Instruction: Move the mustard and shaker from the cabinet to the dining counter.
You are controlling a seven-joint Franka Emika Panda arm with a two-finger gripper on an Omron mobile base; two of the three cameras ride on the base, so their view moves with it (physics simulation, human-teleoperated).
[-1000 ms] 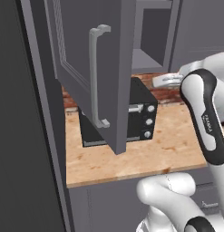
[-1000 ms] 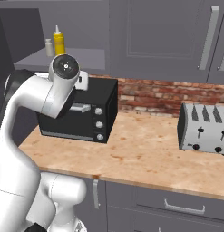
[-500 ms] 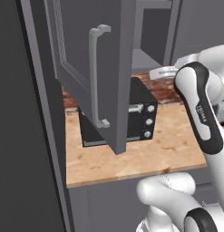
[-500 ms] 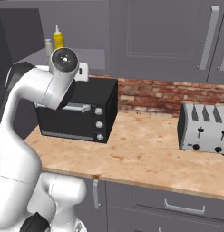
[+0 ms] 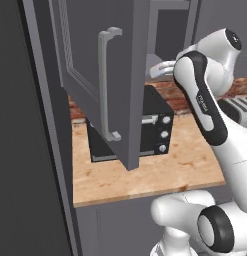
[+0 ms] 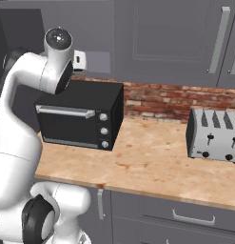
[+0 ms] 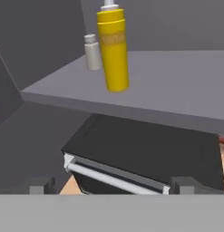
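Step in hand, as judged: reach into open cabinet (image 5: 110,75) for mustard (image 7: 113,50). Do it well: lift tool (image 7: 111,185) to bottle's mid-body height, clear shelf (image 7: 177,86) front edge, go straight in, jaws either side of bottle, no knock to shaker (image 7: 91,52). Tool wide open, empty. Mustard upright on shelf near front edge, ahead of and above tool. Shaker just beside mustard, further back. Toaster oven (image 7: 145,154) below shelf, on counter (image 6: 152,167).
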